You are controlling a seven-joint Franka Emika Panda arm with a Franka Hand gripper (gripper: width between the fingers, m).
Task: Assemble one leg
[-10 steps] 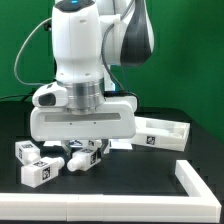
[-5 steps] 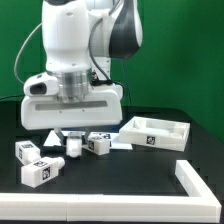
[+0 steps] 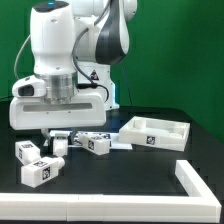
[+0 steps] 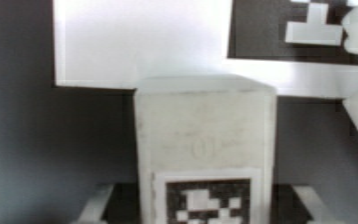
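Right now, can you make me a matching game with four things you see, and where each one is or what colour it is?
Things:
1. leg filling the wrist view
2. panel with raised rim
3. table
4. backdrop

Matches:
A. black
B. green
C. held in the gripper
D. lying at the exterior view's right

Pairs: 1-C, 2-D, 3-A, 4-B
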